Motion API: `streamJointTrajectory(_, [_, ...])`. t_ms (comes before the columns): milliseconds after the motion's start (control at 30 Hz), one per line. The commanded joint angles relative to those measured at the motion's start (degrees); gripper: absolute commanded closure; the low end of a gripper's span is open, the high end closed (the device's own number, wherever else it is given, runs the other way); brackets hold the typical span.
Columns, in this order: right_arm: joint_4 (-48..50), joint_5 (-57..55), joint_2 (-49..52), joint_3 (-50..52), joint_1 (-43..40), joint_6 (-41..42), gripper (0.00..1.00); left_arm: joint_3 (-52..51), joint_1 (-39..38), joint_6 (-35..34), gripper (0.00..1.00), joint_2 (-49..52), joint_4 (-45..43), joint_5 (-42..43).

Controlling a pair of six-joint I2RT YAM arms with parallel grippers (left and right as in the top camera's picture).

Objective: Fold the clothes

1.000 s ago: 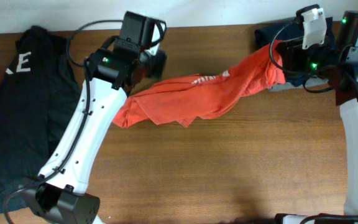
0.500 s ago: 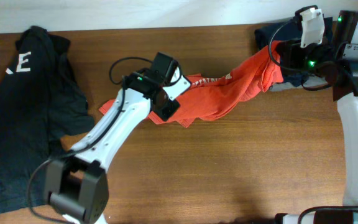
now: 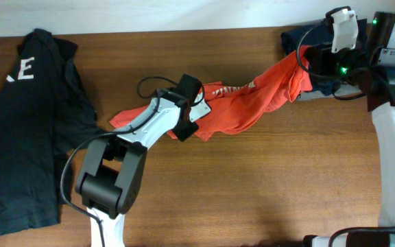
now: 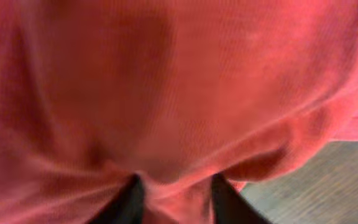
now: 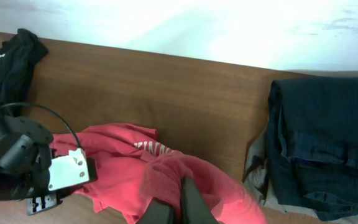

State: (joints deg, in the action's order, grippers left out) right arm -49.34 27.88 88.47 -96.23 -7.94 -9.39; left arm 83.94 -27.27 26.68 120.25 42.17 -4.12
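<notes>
Black T-shirt with white lettering [image 3: 26, 130] heaped at 9 o'clock, my left arm right beside it. My left gripper [image 4: 178, 185] has swung down from 11 o'clock onto orange-red cotton T-shirt [image 3: 249, 103]; jaws narrowed, fold of cloth bunched between fingers [image 4: 132, 199], pinch not yet taken. Shirt strung rope-like from centre of brown wooden table [image 3: 252, 192] toward 2 o'clock. There right gripper [image 3: 307, 60] stays clamped on raised end, beside dark blue folded jeans [image 5: 319, 143]. Meaning: second hold about to be gained, spreading comes next, no fold made yet.

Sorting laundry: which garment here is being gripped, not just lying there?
The orange-red T-shirt, pinched by the right gripper; the black shirt and dark folded garment lie free.
</notes>
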Motion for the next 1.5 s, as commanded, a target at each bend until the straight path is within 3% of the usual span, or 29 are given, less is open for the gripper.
streamJointTrajectory(0, [0.2,-0.1,0.0,-1.2,0.0,0.0,0.96,0.1,0.0,0.8,1.0,1.3,0.0,-1.5])
streamJointTrajectory(200, [0.2,-0.1,0.1,-1.2,0.0,0.0,0.96,8.6,0.1,-6.1,0.99,-1.0,7.5,-8.0])
streamJointTrajectory(300, [0.0,-0.1,0.1,-1.2,0.0,0.0,0.96,17.7,0.2,-12.2,0.99,-8.6,13.1,-12.9])
streamJointTrajectory(400, [-0.2,-0.1,0.1,-1.2,-0.1,0.1,0.96,20.6,0.2,-13.2,0.99,-13.2,14.3,-15.4])
streamJointTrajectory(667, [-4.2,0.3,-1.2,-1.2,-2.1,3.9,0.96,21.2,2.9,-19.6,1.0,-26.7,18.9,-18.2])
streamJointTrajectory(900, [-13.6,0.3,-8.9,-1.2,-4.9,5.4,0.96,21.2,3.7,-24.4,0.99,-35.3,27.5,-16.8])
streamJointTrajectory(1167, [-25.1,-3.3,-13.1,-1.2,-6.7,9.3,0.96,21.1,3.8,-26.7,1.0,-33.9,36.6,-11.8])
streamJointTrajectory(1467, [-24.8,-5.2,1.4,-1.2,-6.7,9.3,0.96,21.1,7.9,-29.0,1.0,-20.5,34.0,-11.7])
